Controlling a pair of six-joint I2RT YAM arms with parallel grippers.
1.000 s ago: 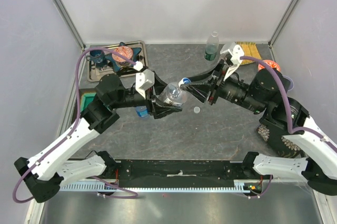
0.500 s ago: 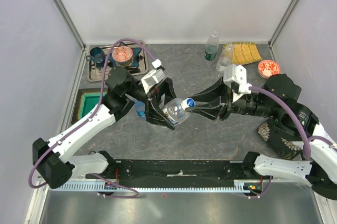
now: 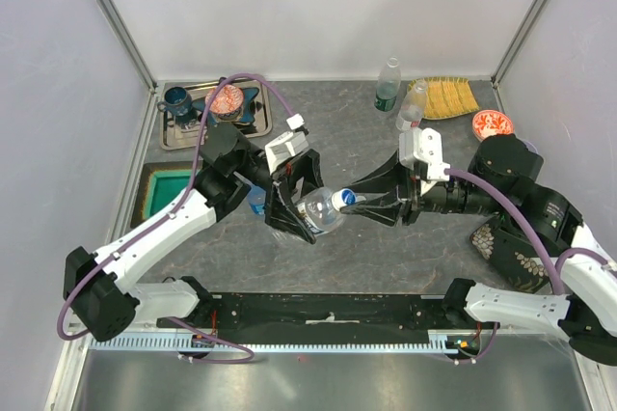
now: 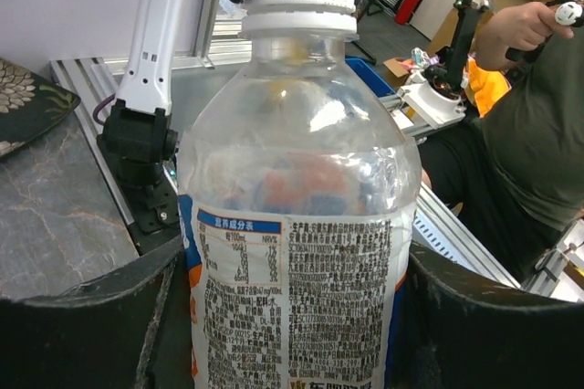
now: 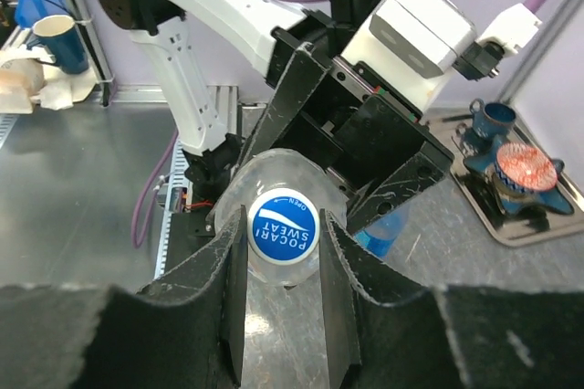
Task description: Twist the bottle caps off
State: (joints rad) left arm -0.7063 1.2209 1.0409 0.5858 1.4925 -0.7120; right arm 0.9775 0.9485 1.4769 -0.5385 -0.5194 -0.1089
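Note:
A clear bottle (image 3: pixel 316 215) with a blue-white label hangs tilted over the middle of the table. My left gripper (image 3: pixel 301 210) is shut on its body (image 4: pixel 301 225). Its cap (image 3: pixel 342 201), white with a blue top (image 5: pixel 283 226), points right. My right gripper (image 5: pixel 283 257) is opening around that cap, a finger (image 5: pixel 230 289) on each side. A blue-tinted bottle (image 3: pixel 255 201) stands behind the left gripper and shows again past the fingers (image 5: pixel 383 229). A greenish bottle (image 3: pixel 388 83) and a plain clear bottle (image 3: pixel 412 108) stand at the back.
A metal tray (image 3: pixel 174 136) at the back left carries a blue cup (image 3: pixel 177 99) and a red dish on a blue star-shaped plate (image 3: pixel 227 100). A green tray (image 3: pixel 162 193) lies at the left edge. A yellow mat (image 3: pixel 449 96), a red bowl (image 3: pixel 493 124) and a dark patterned pad (image 3: pixel 509 247) sit at the right.
Both arms have brought the bottle toward the near edge and tilted it lower, the left grip kept. The right arm has swung nearer the near edge, uncovering the plain clear bottle and yellow mat.

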